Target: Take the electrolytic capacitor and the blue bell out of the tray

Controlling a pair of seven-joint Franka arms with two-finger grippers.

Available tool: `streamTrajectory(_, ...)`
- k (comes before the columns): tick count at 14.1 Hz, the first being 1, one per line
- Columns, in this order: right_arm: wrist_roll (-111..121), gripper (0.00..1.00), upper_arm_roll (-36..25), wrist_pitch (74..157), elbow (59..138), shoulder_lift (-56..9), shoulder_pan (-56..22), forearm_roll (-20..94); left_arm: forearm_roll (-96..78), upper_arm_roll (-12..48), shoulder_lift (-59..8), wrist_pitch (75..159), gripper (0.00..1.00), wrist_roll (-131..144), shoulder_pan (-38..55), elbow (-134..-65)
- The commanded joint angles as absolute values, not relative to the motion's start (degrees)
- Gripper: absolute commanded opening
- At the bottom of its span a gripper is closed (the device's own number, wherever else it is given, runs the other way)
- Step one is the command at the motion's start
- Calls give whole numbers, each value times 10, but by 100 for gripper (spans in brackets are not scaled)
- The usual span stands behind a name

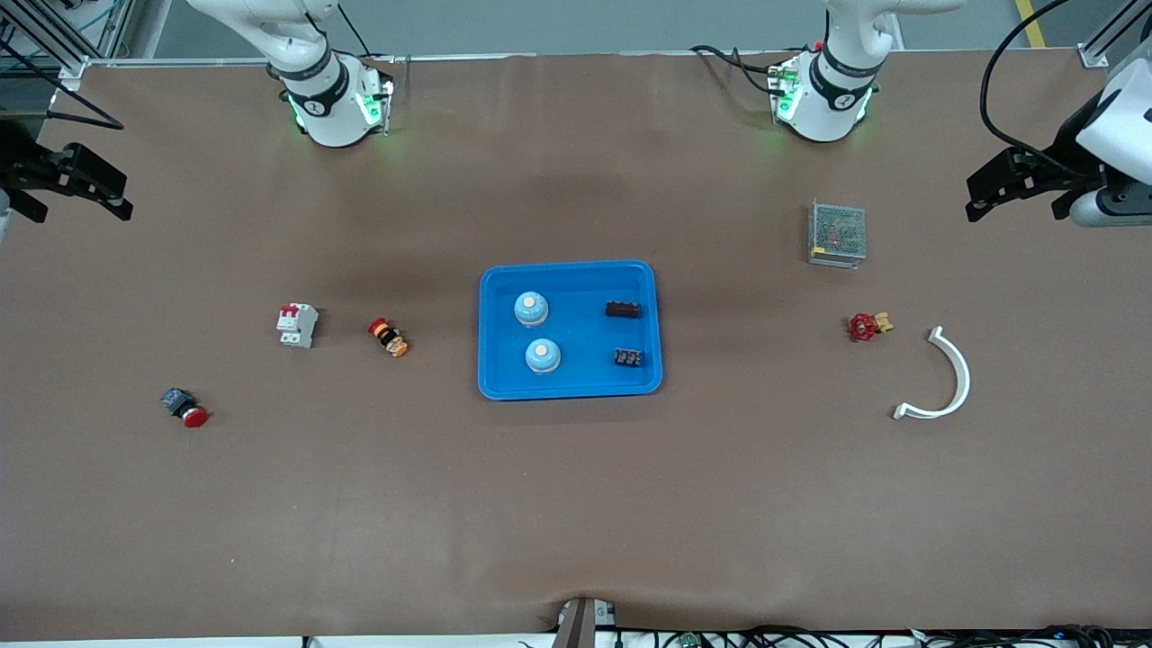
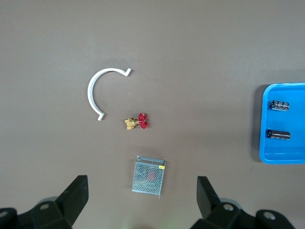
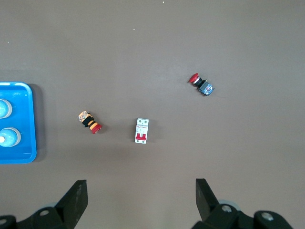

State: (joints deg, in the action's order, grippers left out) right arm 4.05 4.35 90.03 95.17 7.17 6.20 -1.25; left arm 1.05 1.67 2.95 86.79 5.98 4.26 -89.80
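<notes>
Two blue bells with smooth domes and two small dark components, the farther one looking like the cylindrical capacitor, are lying in the glossy blue tray at the middle of the bench, so nothing is removed yet. You are keeping the left claw and the right claw wide open and empty over the bench ends, probably waiting to start.

- Our left gripper hangs with its fingers spread wide, holding nothing, the arm waiting.
- Our right gripper waits too, fingers apart, empty.
</notes>
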Motion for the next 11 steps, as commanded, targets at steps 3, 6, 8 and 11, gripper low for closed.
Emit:
streamTrajectory(3,47,100,48,896,942,69,69,-4,25,18,25,855,100,56,43,-886)
streamTrajectory(6,47,100,48,896,942,69,69,-4,55,22,23,855,100,60,50,-888)
streamTrajectory(8,47,100,48,896,941,69,69,-4,55,38,21,849,100,67,50,-896)
streamTrajectory(11,47,100,48,897,941,69,68,-4,51,53,21,837,100,118,50,-923)
